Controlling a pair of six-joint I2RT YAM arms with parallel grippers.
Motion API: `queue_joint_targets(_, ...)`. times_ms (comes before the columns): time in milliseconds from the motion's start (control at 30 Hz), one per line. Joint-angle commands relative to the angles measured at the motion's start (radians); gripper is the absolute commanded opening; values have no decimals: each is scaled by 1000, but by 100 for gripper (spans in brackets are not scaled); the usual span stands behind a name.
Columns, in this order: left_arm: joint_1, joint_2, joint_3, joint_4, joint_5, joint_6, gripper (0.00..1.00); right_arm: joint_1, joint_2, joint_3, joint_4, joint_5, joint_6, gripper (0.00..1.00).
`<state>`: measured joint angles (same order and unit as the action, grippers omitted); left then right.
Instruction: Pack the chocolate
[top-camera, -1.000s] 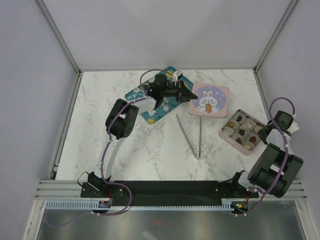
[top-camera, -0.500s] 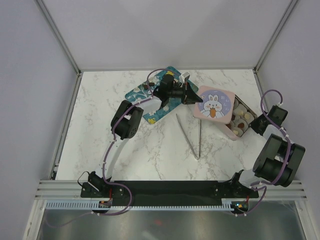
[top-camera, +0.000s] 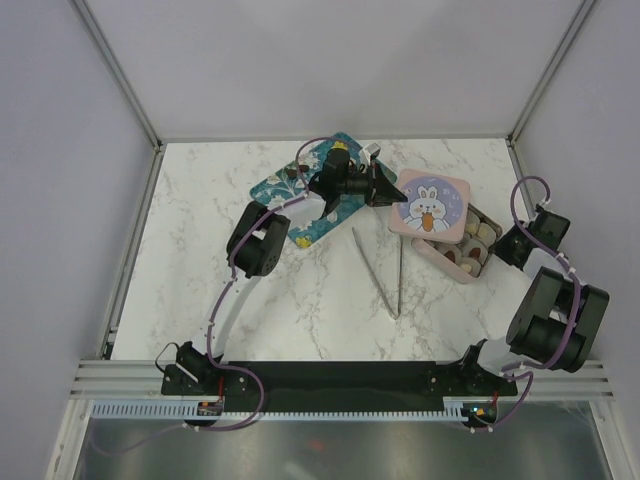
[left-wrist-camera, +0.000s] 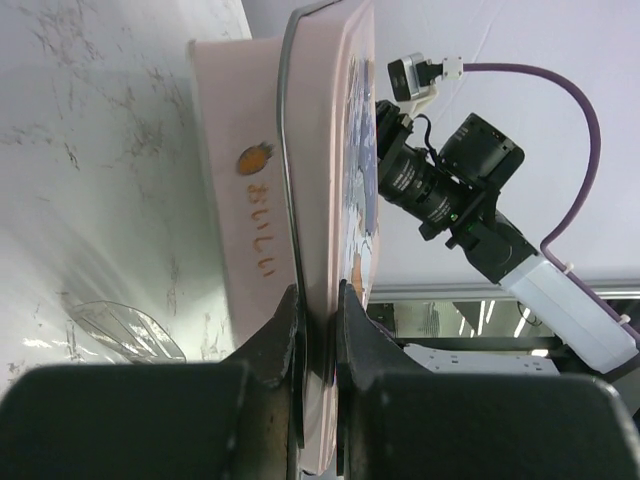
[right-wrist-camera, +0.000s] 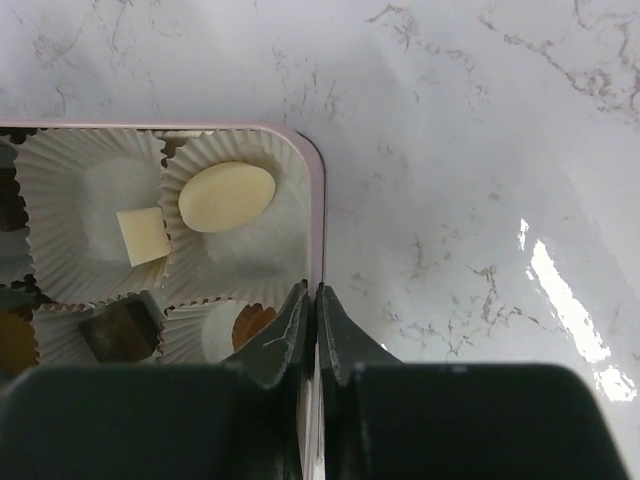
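A pink tin box (top-camera: 478, 243) holds the chocolate (right-wrist-camera: 226, 196) in white paper cups: cream, light brown and dark brown pieces (right-wrist-camera: 118, 328). My left gripper (top-camera: 395, 198) is shut on the edge of the pink bunny lid (top-camera: 432, 204) and holds it tilted over the box's left part. In the left wrist view the lid (left-wrist-camera: 325, 150) runs up from between the jaws of the left gripper (left-wrist-camera: 318, 300). My right gripper (right-wrist-camera: 316, 292) is shut on the box's right wall (right-wrist-camera: 316, 200). From above the right gripper (top-camera: 497, 246) sits at the box's right side.
Metal tongs (top-camera: 385, 268) lie open on the marble table (top-camera: 200, 270) in front of the lid. A teal flowered tray (top-camera: 305, 190) lies under the left arm at the back. Enclosure walls stand close on both sides.
The left gripper carried the lid to the right, over the box's left part. The right gripper moved in and closed on the box's wall; the box shifted slightly away and left.
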<state>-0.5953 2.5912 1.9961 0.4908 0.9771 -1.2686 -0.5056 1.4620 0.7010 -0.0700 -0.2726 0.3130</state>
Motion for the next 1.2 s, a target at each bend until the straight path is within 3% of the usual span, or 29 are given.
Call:
queue_joint_targets(0, 6, 1, 47, 71, -18, -41, 2, 28, -35, 23, -83, 33, -60, 11)
queue_joint_targets(267, 26, 43, 101, 104, -45, -95, 2, 68, -74, 25, -128, 81, -94, 20)
queue_joint_targets(367, 28, 43, 119, 51, -22, -49, 2, 70, -87, 34, -132, 84, -72, 32)
queue_joint_targets(467, 28, 50, 145, -6, 3, 11, 2, 70, -86, 69, -140, 50, -42, 49)
queue_joint_targets(500, 26, 50, 145, -6, 9, 17, 2, 70, -83, 86, -140, 41, -20, 60)
queue_joint_targets(533, 26, 50, 142, -6, 15, 18, 2, 70, -83, 94, -140, 33, -6, 62)
queue_joint_targets(667, 20, 34, 119, 8, 38, 3, 2, 70, -72, 144, -134, -14, 43, 64)
queue_joint_targets(867, 20, 10, 6, 167, -1, -165, 2, 68, 24, 316, -94, -103, 95, 65)
queue_joint_targets(967, 19, 9, -25, 252, -20, -250, 2, 68, 116, 397, -48, -261, 145, 66)
queue_joint_targets(1033, 20, 3, -26, 244, -25, -258, 2, 76, 184, 410, 80, -469, 236, 66)
queue_joint_targets(1167, 19, -6, -29, 215, -29, -256, 2, 131, 268, 453, 118, -576, 229, 69)
